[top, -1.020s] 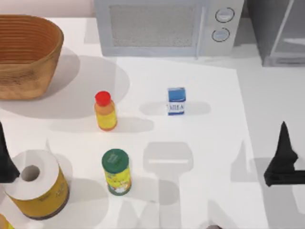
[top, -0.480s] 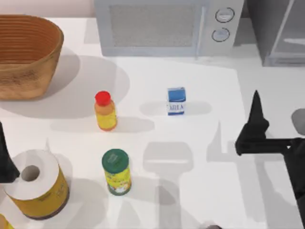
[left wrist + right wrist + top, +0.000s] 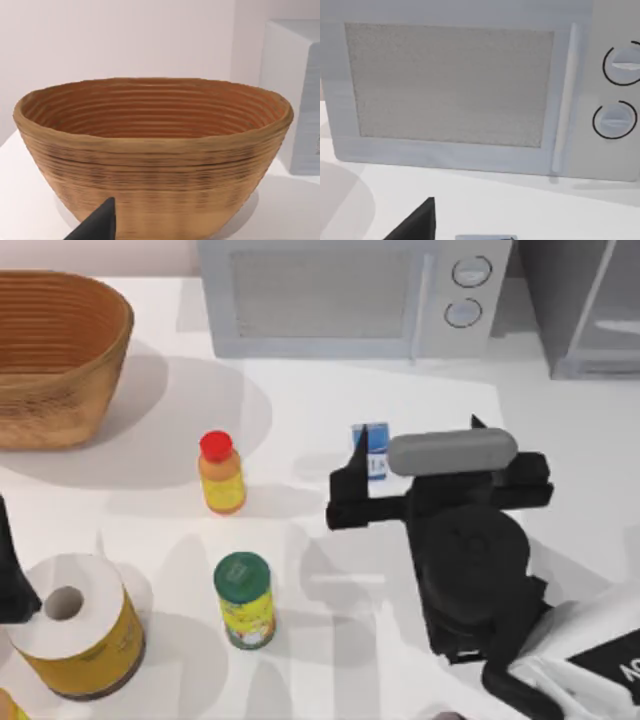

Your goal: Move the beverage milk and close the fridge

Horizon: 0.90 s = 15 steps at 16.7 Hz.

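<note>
Fingers of the right gripper (image 3: 415, 465) stand spread apart near the beverage milk (image 3: 372, 449), one dark tip (image 3: 350, 475) overlapping the carton in view and the other well off to its three o'clock side, grasping nothing yet as far as the top view shows. The carton stands upright on the table (image 3: 300, 400) near its centre, at six o'clock from the white microwave (image 3: 350, 295), so moving it is not yet done. At the table's one o'clock corner the fridge (image 3: 590, 305) shows its pale door panel set at an angle to the cabinet, which I judge to be open; closing it is left too. By my reckoning the task is at its first grasp. At about eight o'clock the left gripper (image 3: 12, 570) sits parked beside the paper roll (image 3: 70, 625), and I cannot tell how its fingers stand.
</note>
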Motion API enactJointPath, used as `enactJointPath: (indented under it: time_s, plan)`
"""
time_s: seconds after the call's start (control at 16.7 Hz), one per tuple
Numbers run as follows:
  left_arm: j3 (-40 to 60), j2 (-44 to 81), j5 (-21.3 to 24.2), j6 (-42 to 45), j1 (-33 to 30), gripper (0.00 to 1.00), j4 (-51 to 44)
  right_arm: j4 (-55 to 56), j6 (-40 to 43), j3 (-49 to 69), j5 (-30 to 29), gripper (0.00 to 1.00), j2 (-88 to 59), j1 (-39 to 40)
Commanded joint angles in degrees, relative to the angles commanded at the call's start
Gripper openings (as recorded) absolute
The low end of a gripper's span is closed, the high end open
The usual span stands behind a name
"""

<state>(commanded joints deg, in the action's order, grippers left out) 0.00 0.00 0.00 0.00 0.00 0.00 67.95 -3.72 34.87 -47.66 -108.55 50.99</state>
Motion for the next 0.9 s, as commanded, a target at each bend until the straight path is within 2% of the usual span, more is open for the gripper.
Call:
enactJointPath:
  time_s: [0.36, 0.9]
  plan:
    - [0.00, 0.00, 0.00, 0.00, 0.00, 1.00, 0.00, 7.26, -2.10, 11.47, 3.81, 1.00, -21.31, -2.87]
    - [0.00, 0.00, 0.00, 0.00, 0.00, 1.00, 0.00, 7.64, -2.34, 13.63, 4.74, 1.00, -23.94, -3.57]
